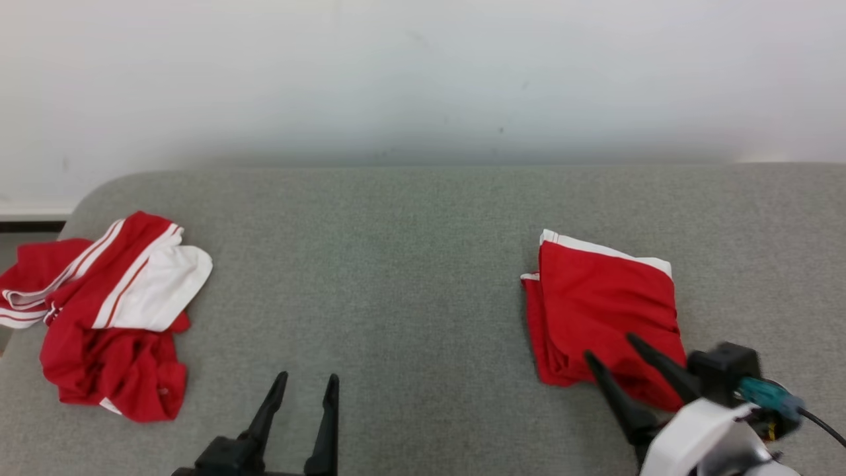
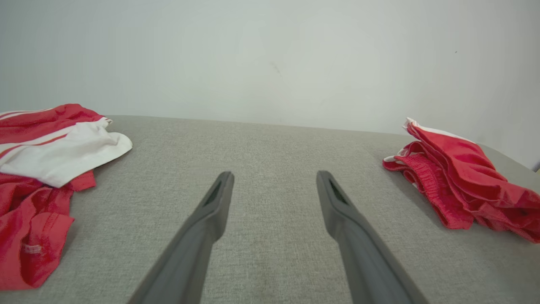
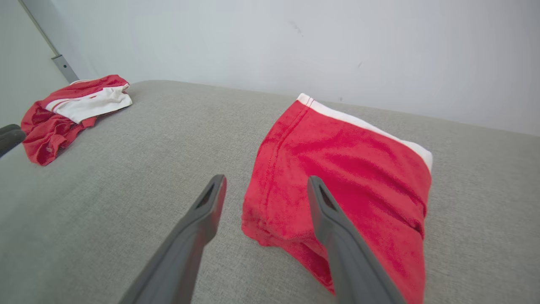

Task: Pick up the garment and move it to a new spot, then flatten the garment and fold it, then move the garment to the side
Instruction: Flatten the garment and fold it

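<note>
Cloth covers the whole work surface (image 1: 410, 264), a grey weave with a rounded corner at the far left. It runs back to a plain white wall (image 1: 423, 79) that bears a few faint marks. A dark strip (image 1: 26, 226) shows low down past that corner.

The folded garment (image 1: 601, 297) lies on the right half of the surface, a red bundle with a white band along its far edge. Its layers are stacked and a little uneven on the side facing the middle.

The right gripper (image 1: 609, 346) hangs over the bundle's near edge with its two dark fingers spread wide and nothing pinched between them. From its own wrist camera, one finger crosses in front of the red fabric and the other sits over bare grey just beside the garment's edge. I cannot tell whether either tip touches the cloth. A black cable (image 1: 823, 423) trails off behind its wrist.

Well away at the far left sits a crumpled pile of red and white clothing (image 1: 112, 311), part of it drooping over the surface's edge.

The left gripper (image 1: 307, 378) is near the front edge between pile and bundle, fingers parted wide over bare cloth, holding nothing. The stretch between the two heaps is open grey.
</note>
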